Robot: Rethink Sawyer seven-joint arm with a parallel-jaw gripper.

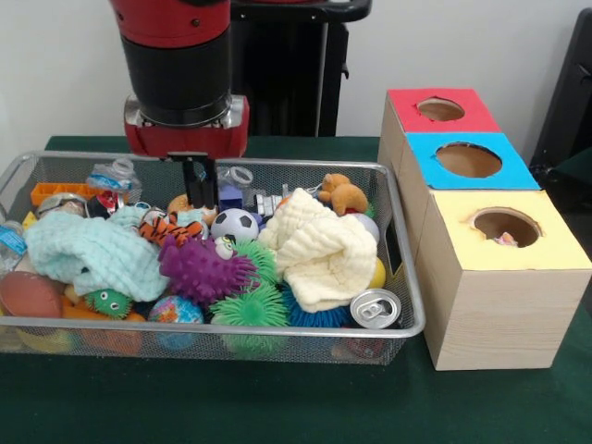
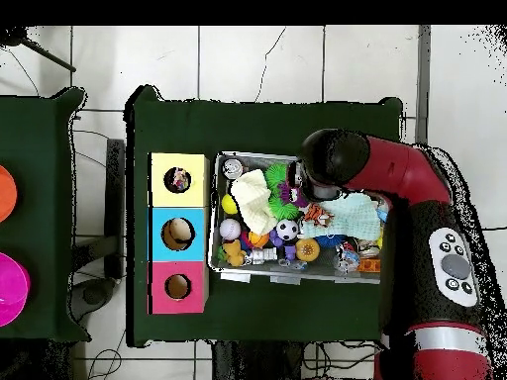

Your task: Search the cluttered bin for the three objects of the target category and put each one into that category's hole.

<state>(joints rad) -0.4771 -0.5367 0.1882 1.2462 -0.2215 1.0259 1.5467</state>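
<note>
Filling the wire bin (image 1: 407,277) are toys, cloths (image 1: 319,248) and a can (image 1: 376,307); jaws shut.

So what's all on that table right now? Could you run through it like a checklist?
Surface: green cloth table.
Job's things: wire mesh bin full of toys; three wooden boxes with holes, topped red, blue and yellow. The yellow hole holds something.
Clutter: cream cloth, mint cloth, purple spiky toy, soccer ball, tiger toy, drink can.
Pincer: low over the bin's back; shut.
Cables: some on the floor.
Surroundings: tiled floor, second table.
</note>
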